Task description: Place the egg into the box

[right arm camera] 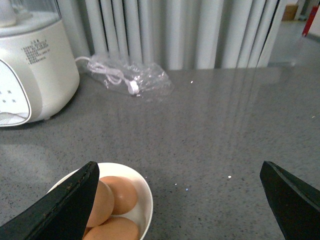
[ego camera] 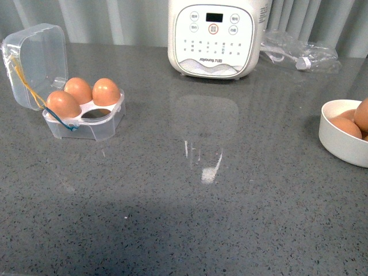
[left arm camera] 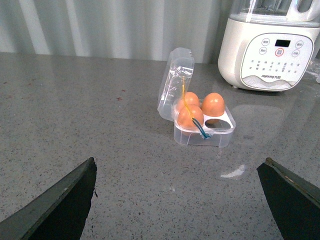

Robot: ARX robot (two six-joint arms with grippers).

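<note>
The clear box (ego camera: 86,127) stands at the far left with its lid (ego camera: 33,63) hinged open. Three brown eggs (ego camera: 78,89) sit in its slots; the front right slot (ego camera: 95,113) holds nothing. More brown eggs (right arm camera: 122,192) lie in a white bowl (right arm camera: 144,192) at the right; any of them could be the egg of the task. My left gripper (left arm camera: 180,162) hovers open, well short of the box (left arm camera: 200,137). My right gripper (right arm camera: 180,165) is open too, with one finger (right arm camera: 65,205) over the bowl. Neither arm shows in the front view.
A big white appliance (ego camera: 215,37) with buttons stands at the back centre. A clear plastic bag with a white cable (ego camera: 299,52) lies to its right. The bowl (ego camera: 339,144) reaches the front view's right edge. Grey curtains hang behind the grey speckled counter.
</note>
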